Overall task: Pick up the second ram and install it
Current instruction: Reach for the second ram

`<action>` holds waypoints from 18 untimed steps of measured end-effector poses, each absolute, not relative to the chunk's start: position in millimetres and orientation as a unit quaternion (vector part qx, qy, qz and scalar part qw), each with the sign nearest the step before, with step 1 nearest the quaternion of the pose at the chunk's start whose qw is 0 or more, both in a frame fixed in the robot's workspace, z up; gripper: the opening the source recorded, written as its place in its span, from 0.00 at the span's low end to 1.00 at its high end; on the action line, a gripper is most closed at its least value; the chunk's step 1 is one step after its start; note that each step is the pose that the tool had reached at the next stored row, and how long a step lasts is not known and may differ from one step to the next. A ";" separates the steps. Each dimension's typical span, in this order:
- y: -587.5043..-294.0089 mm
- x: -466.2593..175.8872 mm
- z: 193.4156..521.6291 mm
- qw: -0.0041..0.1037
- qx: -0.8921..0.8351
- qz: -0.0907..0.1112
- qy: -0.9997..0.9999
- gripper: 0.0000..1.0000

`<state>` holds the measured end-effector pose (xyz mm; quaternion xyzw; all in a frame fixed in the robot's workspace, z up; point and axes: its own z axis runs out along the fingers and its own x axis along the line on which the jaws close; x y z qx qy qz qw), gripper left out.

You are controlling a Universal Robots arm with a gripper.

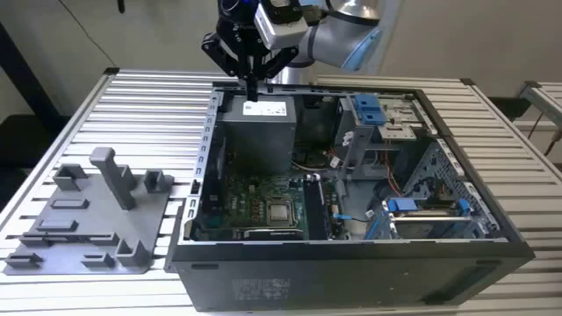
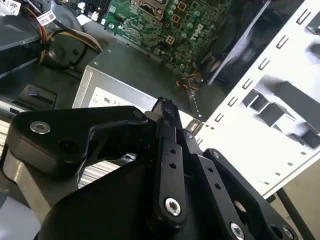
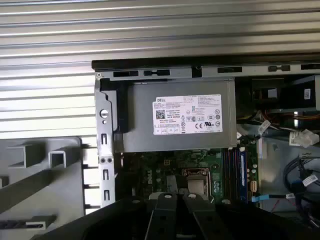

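Observation:
My gripper hangs over the back edge of the open computer case, just above the grey power supply. Its black fingers are pressed together, and I can make out nothing between them. In the first wrist view the gripper points toward the power supply and the green motherboard. The memory slots lie beside the processor socket, with a bluish strip along them. In the exterior view these slots sit mid-case. The second ram is in the long holder of the grey fixture tray.
A grey fixture tray with upright posts stands on the slatted table at the exterior view's left of the case. Blue drive-cage clips and cables sit toward the case's side at the exterior view's right. A black fan lies near the power supply.

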<state>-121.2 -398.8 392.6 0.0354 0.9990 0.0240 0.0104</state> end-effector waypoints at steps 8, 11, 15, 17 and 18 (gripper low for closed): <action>-399.4 -122.9 392.7 0.010 0.035 0.024 0.999 0.11; -399.8 -124.5 392.6 0.010 0.035 0.024 0.999 0.11; -400.0 -126.4 392.6 0.010 0.035 0.024 0.999 0.11; -400.1 -127.2 392.6 0.010 0.035 0.024 0.999 0.11; -400.1 -127.7 392.6 0.010 0.035 0.024 0.999 0.11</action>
